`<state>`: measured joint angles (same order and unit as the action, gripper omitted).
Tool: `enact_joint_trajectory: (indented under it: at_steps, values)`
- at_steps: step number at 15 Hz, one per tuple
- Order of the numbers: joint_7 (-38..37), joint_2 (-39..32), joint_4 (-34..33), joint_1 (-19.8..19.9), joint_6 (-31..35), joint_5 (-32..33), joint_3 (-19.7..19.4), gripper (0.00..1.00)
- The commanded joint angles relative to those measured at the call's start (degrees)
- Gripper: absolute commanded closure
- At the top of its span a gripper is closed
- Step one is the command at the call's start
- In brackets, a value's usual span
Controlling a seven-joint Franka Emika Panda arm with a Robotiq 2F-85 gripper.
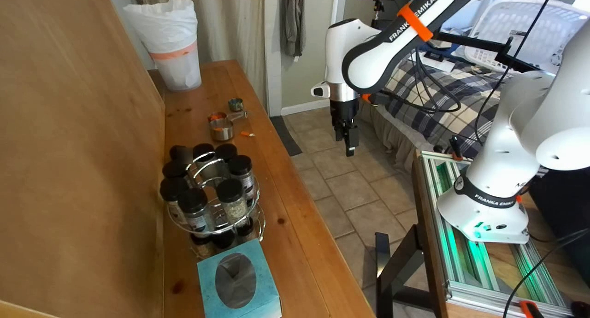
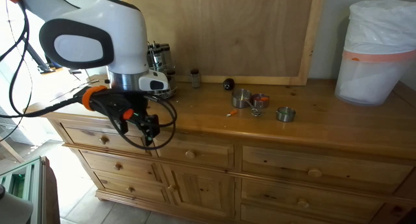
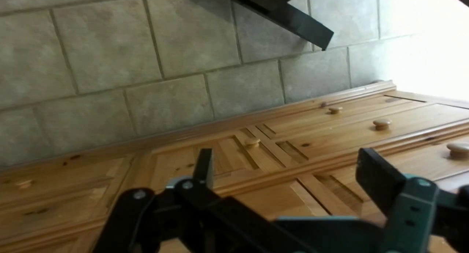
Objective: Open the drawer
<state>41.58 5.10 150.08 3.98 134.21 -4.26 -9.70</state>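
Note:
A long light brown wooden dresser has several drawers with round wooden knobs, all shut; I cannot tell which one is meant. In an exterior view, the upper middle drawer has a knob. The upper left drawer and upper right drawer flank it. In the wrist view, the upper middle drawer shows between my fingers, and the upper left drawer's knob is at the right edge. My gripper is open, empty and pointing down, apart from the dresser front. The fronts are hidden in the other exterior view.
The dresser top carries a spice rack, a tissue box, metal measuring cups and a white-lined bin. A cable loops beside the gripper. A black table leg stands on the tiled floor.

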Motion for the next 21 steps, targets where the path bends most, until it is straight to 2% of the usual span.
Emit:
enact_joint_trajectory:
  at_steps: [1, 2, 4, 11, 14, 16, 19, 21]
  values:
    - [12.1, -4.5, -0.8, -0.3, 5.9, -14.4, -0.3, 0.00]
    - [6.7, -2.2, -0.1, 0.7, 2.8, -8.0, 0.5, 0.00]
    - [9.9, -3.8, -0.4, 0.9, 4.8, -11.9, 0.7, 0.00]
    - [10.5, -4.3, -0.5, 1.0, 5.2, -12.5, 0.8, 0.00]
    - [16.2, -6.6, 1.1, 0.7, 11.0, -16.4, 1.6, 0.00]
    - [21.4, -8.8, 2.0, 0.8, 15.7, -21.8, 2.3, 0.00]
    - [31.5, -13.4, 1.1, 2.5, 20.3, -32.0, 4.6, 0.00]
    - [40.4, -16.5, -0.5, 2.8, 20.3, -40.9, 5.3, 0.00]
